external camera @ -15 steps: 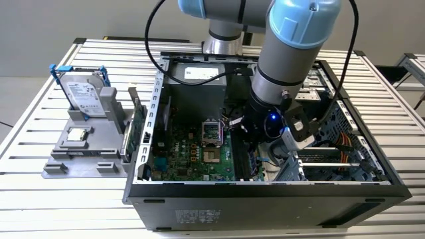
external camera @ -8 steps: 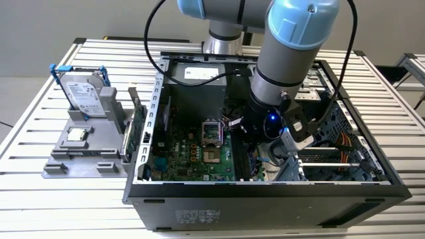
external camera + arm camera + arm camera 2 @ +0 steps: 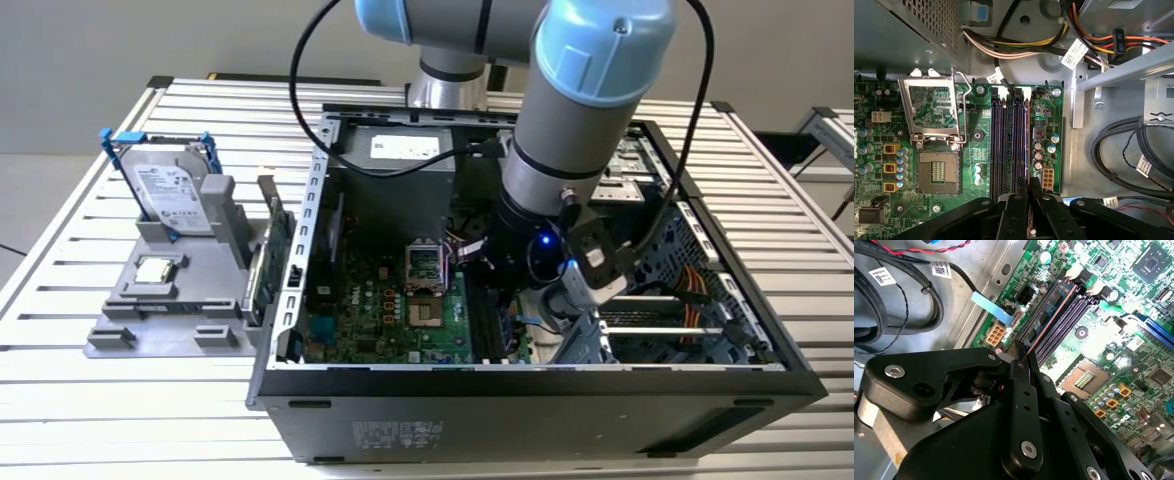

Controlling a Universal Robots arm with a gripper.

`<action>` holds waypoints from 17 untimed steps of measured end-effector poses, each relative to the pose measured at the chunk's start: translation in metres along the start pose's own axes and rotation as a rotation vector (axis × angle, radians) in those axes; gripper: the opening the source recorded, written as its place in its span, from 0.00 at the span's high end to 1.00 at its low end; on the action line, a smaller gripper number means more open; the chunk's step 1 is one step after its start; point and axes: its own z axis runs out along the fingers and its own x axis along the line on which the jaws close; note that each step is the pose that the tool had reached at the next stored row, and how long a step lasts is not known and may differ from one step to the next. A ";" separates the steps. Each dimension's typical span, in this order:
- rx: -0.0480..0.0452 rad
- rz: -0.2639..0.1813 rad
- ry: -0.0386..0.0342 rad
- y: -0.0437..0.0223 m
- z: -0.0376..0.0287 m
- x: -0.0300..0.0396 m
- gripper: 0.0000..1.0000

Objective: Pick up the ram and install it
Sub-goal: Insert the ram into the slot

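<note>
**RAM STICK HELD EDGE-ON OVER MEMORY SLOTS, INSIDE OPEN PC CASE**

Tool: black two-finger gripper (image 3: 1021, 360), closed narrow on the ram (image 3: 1046, 322); same gripper (image 3: 1030, 192) seen from above the board in the first wrist view, fingers pinched on a thin reddish edge of the ram (image 3: 1028, 150).

Task item: ram, seen edge-on in both wrist views as a thin line running along the outermost of the memory slots (image 3: 1006, 145). Seated or just above the slot: cannot tell.

Edges and clearance:
- Metal case wall (image 3: 1070, 125) just beside the slot row, on the ram's side.
- White power connector (image 3: 1048, 176) near the fingers, at the board edge.
- Black cables (image 3: 1114, 155) looped beyond the wall, apart from the slots.
- Bundle of coloured wires (image 3: 1019, 50) past the far end of the slots.
- Open CPU socket (image 3: 939, 172) with raised retention frame (image 3: 934, 107) on the other side of the slots, near but apart.
- Arm (image 3: 574, 140) reaching down into the case (image 3: 534, 400) towards the exterior view's right of the motherboard (image 3: 387, 315).

Surface and room:
- Case lying open on a slatted metal table (image 3: 80, 400).
- Grey holder (image 3: 167, 310) on the exterior view's left, bearing an upright hard drive (image 3: 174, 195) in a blue bracket.
- Expansion card (image 3: 274, 260) standing on edge between holder and case.
</note>
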 end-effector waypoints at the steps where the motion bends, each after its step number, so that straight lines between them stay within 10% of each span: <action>1: 0.0000 0.006 0.0000 0.0000 0.0003 0.0000 1.00; 17: -0.0002 0.036 -0.0004 0.0017 0.0020 0.0000 1.00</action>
